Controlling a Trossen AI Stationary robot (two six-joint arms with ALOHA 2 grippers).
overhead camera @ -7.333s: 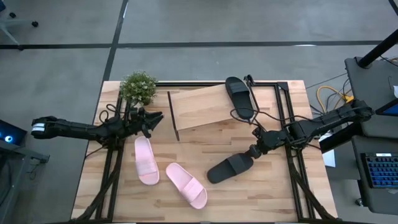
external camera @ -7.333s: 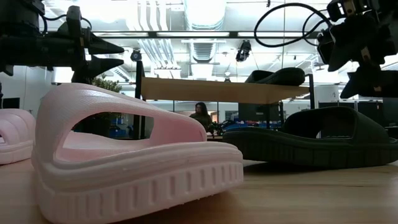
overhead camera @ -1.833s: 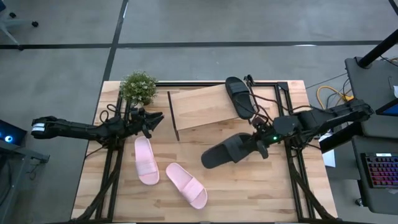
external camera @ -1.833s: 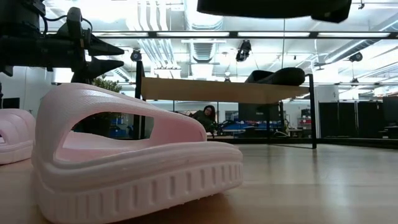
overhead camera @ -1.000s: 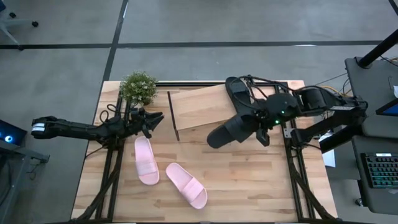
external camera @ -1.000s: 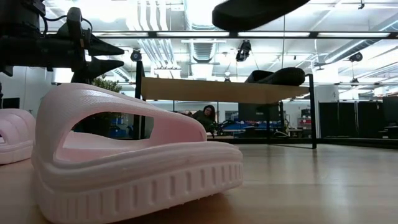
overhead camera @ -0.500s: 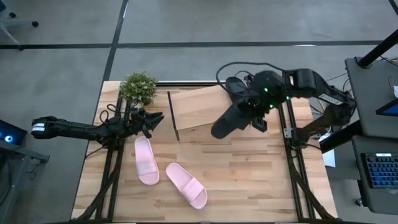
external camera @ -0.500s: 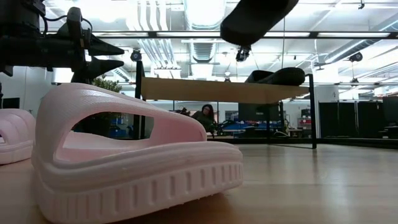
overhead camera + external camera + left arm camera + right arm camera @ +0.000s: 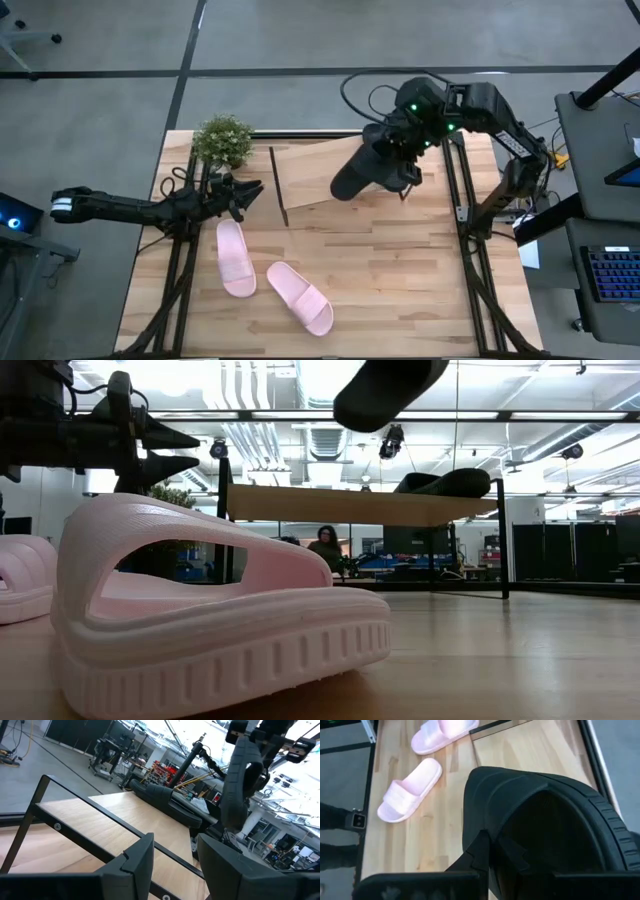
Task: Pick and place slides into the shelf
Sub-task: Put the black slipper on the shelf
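Four slides: one black slide (image 9: 362,170) held aloft, tilted, over shelf's right half; second black slide (image 9: 445,483) resting on shelf (image 9: 312,175) at its 3 o'clock end. Pale pink pair flat on tabletop, at 7 o'clock from shelf: one (image 9: 236,258) lengthwise, other (image 9: 300,297) angled beside it.

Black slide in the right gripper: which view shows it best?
High view: the carried black slide shows in part, hanging over the shelf beside the black slide already there, in the right gripper. Low view catches only part from below; left wrist sees it far off; right wrist crops it.
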